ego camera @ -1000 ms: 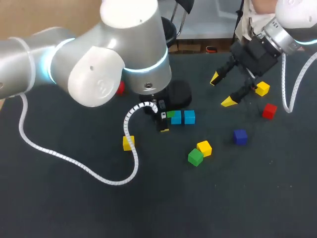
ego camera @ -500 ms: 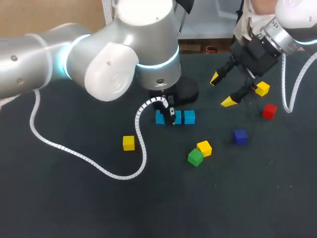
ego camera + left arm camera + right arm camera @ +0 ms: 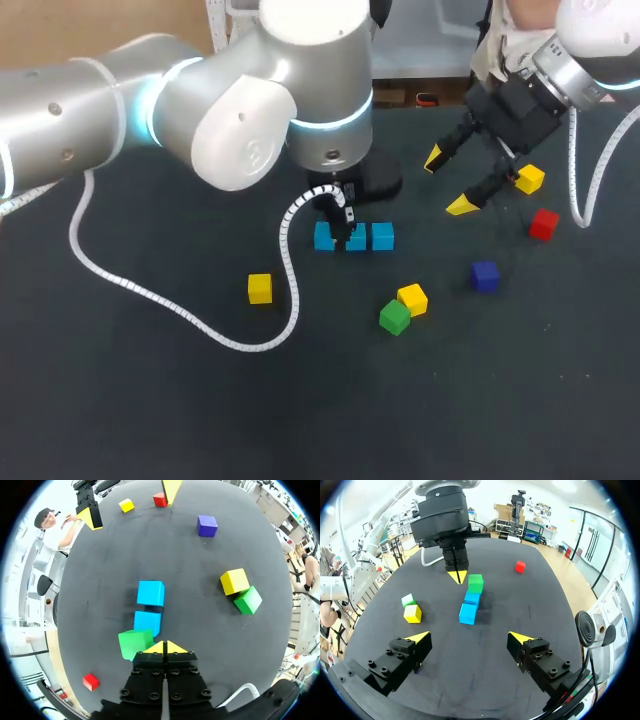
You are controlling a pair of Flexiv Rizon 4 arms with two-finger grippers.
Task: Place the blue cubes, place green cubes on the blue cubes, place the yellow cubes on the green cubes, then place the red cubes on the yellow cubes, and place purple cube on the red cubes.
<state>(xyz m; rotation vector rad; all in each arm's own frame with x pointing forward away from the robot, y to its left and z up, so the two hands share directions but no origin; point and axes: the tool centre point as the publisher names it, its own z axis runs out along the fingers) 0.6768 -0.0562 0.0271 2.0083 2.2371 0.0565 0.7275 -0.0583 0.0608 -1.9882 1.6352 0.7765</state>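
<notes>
Left arm [image 3: 240, 130] swung toward 1 o'clock since second ago; right unmoved. Left pincer [image 3: 165, 648] closed, empty, green cube [image 3: 135, 644] just beside it, at 9 o'clock end of blue cubes [image 3: 150, 593]. Right pincer [image 3: 448, 183] spread wide, empty. Cubes look light, rigid, slick-faced: pinch opposite flat sides.

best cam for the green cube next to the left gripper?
Right wrist view: the green cube shows whole, beside the left gripper. Left wrist view has it close, corner behind its gripper. Head view: the left arm hides it.
</notes>
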